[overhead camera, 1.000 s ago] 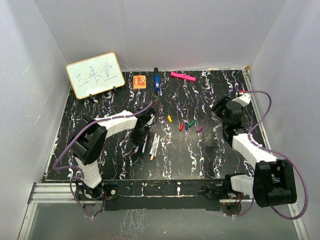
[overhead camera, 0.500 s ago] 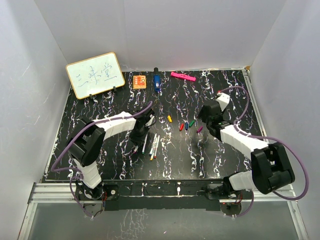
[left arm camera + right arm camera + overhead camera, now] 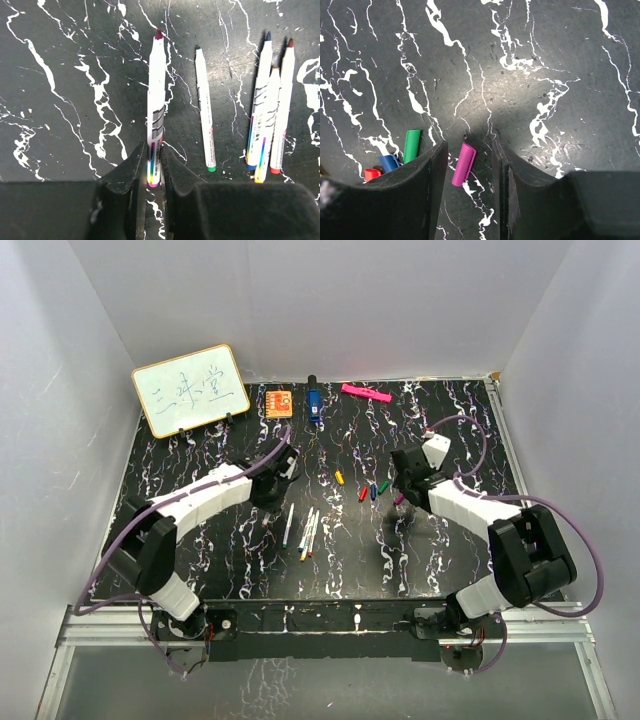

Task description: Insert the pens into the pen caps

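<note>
The top camera looks down on the whole table from high behind its near edge. Both wrist cameras face down close above that table, sharing its marbled surface.

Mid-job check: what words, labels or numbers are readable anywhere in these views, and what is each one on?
"三味堂", as best I can read it: blue handwriting on the whiteboard.
Too small to read: grey print beside a rainbow stripe on the barrels of the pens.
Too blurred to read: the print on the orange square.
No text seen: pink bar, blue object, pen caps.
</note>
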Robot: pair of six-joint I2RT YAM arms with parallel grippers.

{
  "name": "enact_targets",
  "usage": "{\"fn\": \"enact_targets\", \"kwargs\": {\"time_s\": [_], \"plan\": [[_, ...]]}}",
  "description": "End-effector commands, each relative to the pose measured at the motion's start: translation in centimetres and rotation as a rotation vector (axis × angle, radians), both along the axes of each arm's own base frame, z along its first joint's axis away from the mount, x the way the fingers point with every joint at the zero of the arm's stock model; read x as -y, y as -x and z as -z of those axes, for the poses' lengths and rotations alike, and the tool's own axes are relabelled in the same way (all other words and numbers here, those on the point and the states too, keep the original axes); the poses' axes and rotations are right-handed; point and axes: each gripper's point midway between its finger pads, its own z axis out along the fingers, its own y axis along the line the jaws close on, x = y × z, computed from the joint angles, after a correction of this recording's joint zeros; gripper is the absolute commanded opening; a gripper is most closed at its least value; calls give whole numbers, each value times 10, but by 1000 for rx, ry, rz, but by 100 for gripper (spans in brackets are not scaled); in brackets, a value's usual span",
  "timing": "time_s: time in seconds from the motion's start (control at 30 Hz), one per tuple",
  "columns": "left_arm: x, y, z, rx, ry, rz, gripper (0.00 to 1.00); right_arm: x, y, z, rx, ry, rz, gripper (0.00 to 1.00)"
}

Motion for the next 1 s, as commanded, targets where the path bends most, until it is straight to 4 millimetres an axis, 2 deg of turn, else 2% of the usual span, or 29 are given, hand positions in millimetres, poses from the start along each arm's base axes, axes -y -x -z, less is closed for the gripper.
{"fn": "enact_targets", "kwargs": {"time_s": [0.0,0.2,0.43,0.7,0.97], "plan": [[6,-12,-38,133,89,5,0,-8,-8,-10,16,5,29,40],[14,-12,-57,229,203,15,0,-19,-2,-1,-4,0,17,41],[17,-12,-53,227,219,14,0,-22,3,9,-40,9,37,41],[28,-11,-72,309,337,46,0,-20,6,20,-74,23,60,41],[31,-10,-69,312,362,49,0,-26,4,22,-78,6,51,41]]}}
